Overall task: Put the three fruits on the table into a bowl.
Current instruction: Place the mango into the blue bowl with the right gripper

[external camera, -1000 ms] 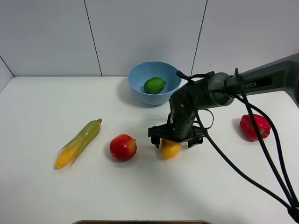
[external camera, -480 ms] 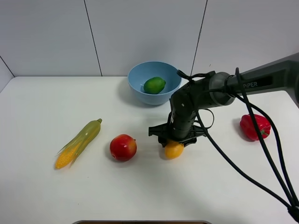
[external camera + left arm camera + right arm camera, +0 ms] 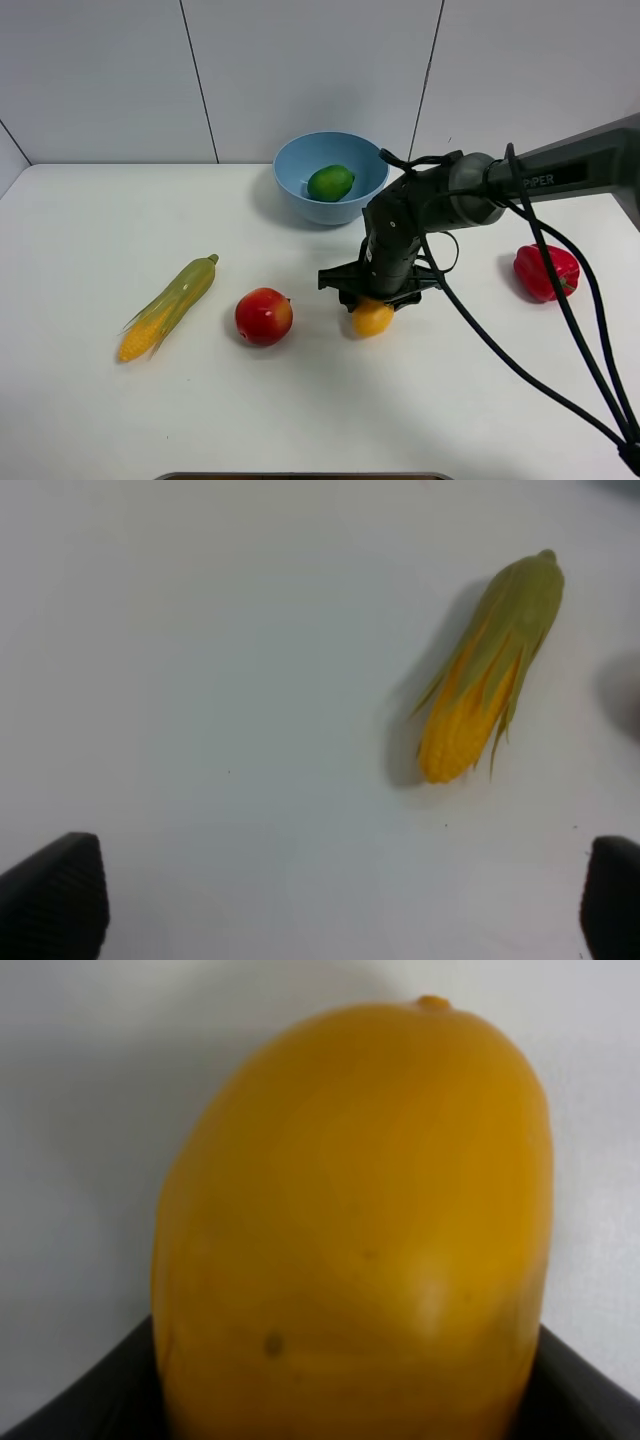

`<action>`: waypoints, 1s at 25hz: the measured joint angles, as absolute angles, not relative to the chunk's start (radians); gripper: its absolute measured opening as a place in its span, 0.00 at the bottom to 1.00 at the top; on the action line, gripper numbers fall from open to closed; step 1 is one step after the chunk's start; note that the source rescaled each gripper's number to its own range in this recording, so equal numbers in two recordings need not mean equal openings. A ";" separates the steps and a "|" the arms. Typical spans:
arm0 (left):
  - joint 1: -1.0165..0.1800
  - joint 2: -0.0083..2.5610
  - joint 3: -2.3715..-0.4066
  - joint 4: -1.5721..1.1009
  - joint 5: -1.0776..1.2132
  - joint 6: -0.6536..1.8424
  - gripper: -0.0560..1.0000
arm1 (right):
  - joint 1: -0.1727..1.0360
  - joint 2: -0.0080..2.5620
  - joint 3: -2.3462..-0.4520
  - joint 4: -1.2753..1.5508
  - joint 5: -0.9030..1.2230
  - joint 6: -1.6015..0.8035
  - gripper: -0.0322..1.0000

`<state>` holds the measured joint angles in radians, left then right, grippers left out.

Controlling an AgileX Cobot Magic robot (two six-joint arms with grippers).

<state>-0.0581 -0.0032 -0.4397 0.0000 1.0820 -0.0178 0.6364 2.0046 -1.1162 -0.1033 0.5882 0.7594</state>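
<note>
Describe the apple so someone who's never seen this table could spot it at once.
On the white table, come forward from the light-blue bowl at the back to a row of three items. The apple is the middle one, between the corn cob and the mango held by the right gripper. Among them only it is round and red.

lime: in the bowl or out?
In. The lime sits inside the light-blue bowl, below its rim, in the high view. The apple and the mango are outside it.
</note>
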 joint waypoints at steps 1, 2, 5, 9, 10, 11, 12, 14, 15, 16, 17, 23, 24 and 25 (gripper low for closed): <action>-0.058 -0.003 -0.440 0.000 1.082 -0.018 1.00 | 0.636 1.988 -1.116 -0.109 0.587 0.759 0.03; -0.058 -0.003 -0.440 0.000 1.082 -0.018 1.00 | 0.636 1.966 -1.116 -0.116 0.587 0.759 0.03; -0.058 -0.003 -0.440 0.000 1.082 -0.019 1.00 | 0.636 1.892 -1.116 -0.137 0.587 0.759 0.03; -0.058 -0.003 -0.440 0.000 1.082 -0.019 1.00 | 0.636 1.784 -1.116 -0.172 0.575 0.759 0.03; -0.058 -0.003 -0.440 0.000 1.082 -0.019 1.00 | 0.636 1.763 -1.116 -0.180 0.571 0.759 0.03; -0.058 -0.003 -0.440 0.000 1.082 -0.019 1.00 | 0.636 1.737 -1.116 -0.188 0.569 0.759 0.03; -0.058 -0.003 -0.440 0.000 1.082 -0.019 1.00 | 0.636 1.714 -1.116 -0.198 0.563 0.759 0.03; -0.058 -0.003 -0.440 0.000 1.082 -0.019 1.00 | 0.636 1.674 -1.116 -0.211 0.534 0.759 0.03; -0.058 -0.003 -0.440 0.000 1.082 -0.019 1.00 | 0.636 1.654 -1.116 -0.215 0.518 0.757 0.03; -0.058 -0.003 -0.440 0.000 1.082 -0.019 1.00 | 0.636 1.636 -1.116 -0.222 0.494 0.746 0.03; -0.058 -0.003 -0.440 0.000 1.082 -0.019 1.00 | 0.636 1.620 -1.116 -0.226 0.466 0.728 0.03; -0.058 -0.003 -0.440 0.000 1.082 -0.018 1.00 | 0.617 1.583 -1.116 -0.209 0.328 0.596 0.03; -0.058 -0.003 -0.440 0.000 1.082 -0.018 1.00 | 0.606 1.583 -1.116 -0.203 0.312 0.573 0.03; -0.058 -0.003 -0.440 0.000 1.082 -0.018 1.00 | 0.595 1.583 -1.116 -0.193 0.294 0.548 0.03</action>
